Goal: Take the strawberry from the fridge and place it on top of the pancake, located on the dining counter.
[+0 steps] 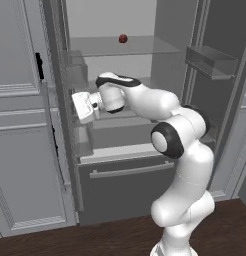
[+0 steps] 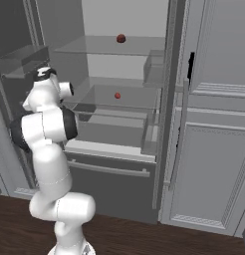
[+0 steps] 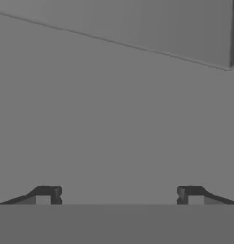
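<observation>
our gripper (image 3: 119,194) stands with its fingertips well apart and nothing between them, facing a bare grey wall low at the left side of the open fridge (image 1: 120,172). there are two small red things, one on the top shelf (image 1: 125,47) at (image 1: 123,38) and one on the shelf below at (image 2: 117,95); we cannot tell which is the strawberry. the risk, as we judge it, is that lifting the hand straight from here knocks it on a shelf edge or the left door bin (image 1: 75,75), or that we grab the wrong fruit.
</observation>
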Motion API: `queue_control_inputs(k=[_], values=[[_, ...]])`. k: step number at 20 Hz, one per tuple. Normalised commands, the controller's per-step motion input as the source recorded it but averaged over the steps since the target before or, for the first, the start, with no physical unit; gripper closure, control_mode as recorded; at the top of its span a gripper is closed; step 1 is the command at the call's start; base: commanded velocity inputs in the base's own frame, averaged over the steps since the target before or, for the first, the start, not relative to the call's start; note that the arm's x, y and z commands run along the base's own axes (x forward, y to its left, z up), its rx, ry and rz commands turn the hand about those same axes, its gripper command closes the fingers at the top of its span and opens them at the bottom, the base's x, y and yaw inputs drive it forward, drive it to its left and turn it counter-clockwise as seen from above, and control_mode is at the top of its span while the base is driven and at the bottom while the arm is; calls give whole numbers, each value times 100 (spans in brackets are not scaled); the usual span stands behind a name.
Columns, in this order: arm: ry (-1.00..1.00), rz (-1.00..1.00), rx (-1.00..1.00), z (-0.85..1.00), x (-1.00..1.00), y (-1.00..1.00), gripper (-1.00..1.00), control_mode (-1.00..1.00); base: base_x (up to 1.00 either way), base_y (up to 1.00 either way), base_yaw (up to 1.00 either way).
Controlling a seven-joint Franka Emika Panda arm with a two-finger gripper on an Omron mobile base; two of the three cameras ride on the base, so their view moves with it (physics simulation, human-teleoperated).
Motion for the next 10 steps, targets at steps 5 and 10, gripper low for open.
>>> queue_control_inputs(k=[5,10], values=[[-6,0,0,0,0,14,-100,-100,0,0,0],[-8,0,1,0,0,-59,-100,-100,0,0,0]])
